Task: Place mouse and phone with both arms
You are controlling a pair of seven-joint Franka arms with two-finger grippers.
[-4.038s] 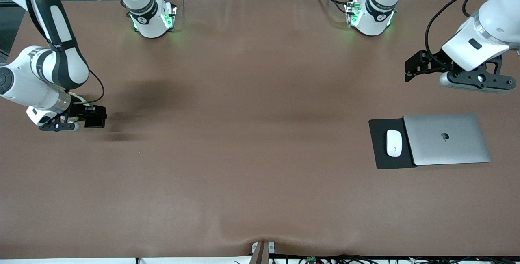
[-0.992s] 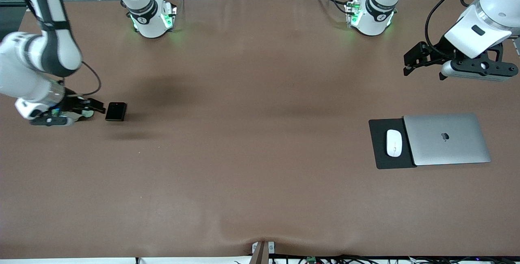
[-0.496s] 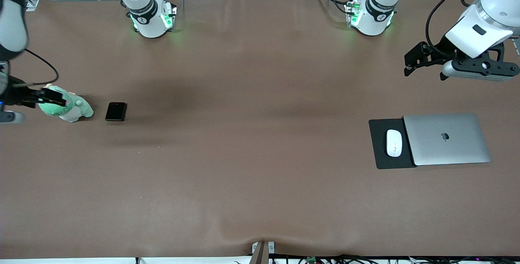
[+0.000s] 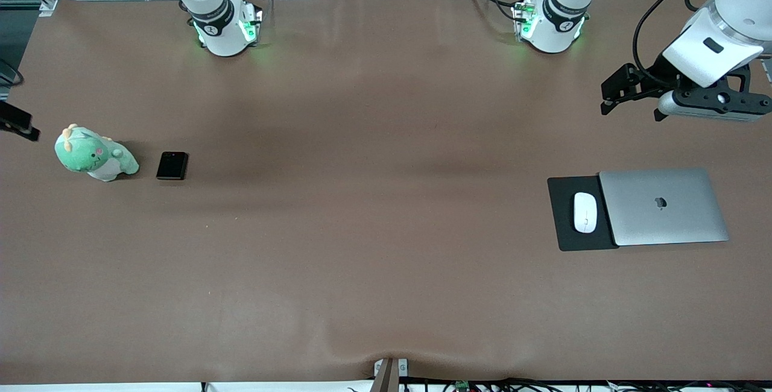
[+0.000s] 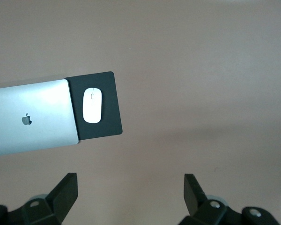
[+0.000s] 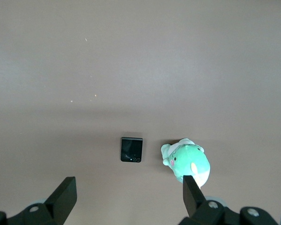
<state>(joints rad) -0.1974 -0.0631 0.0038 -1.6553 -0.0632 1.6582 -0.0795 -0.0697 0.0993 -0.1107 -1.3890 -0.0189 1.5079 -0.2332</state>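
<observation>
The white mouse (image 4: 584, 211) (image 5: 92, 105) lies on a black pad (image 4: 564, 232) (image 5: 110, 123) toward the left arm's end of the table. The black folded phone (image 4: 172, 165) (image 6: 131, 149) lies flat on the table toward the right arm's end, beside a green plush toy (image 4: 93, 154) (image 6: 187, 161). My left gripper (image 4: 612, 96) (image 5: 130, 194) hangs open and empty, high over bare table beside the pad. My right gripper (image 6: 129, 197) is open and empty, high above the phone and toy. In the front view only a black piece of the right gripper (image 4: 17, 122) shows at the edge.
A closed silver laptop (image 4: 663, 206) (image 5: 33, 117) lies against the pad, partly over it. The two arm bases (image 4: 223, 24) (image 4: 549, 21) stand along the table's edge farthest from the front camera. The brown table (image 4: 386, 199) spreads wide between phone and pad.
My right arm let go of the phone, then drew up and away past the table's end, uncovering the plush toy. The phone stays flat. My left arm rose slightly.
</observation>
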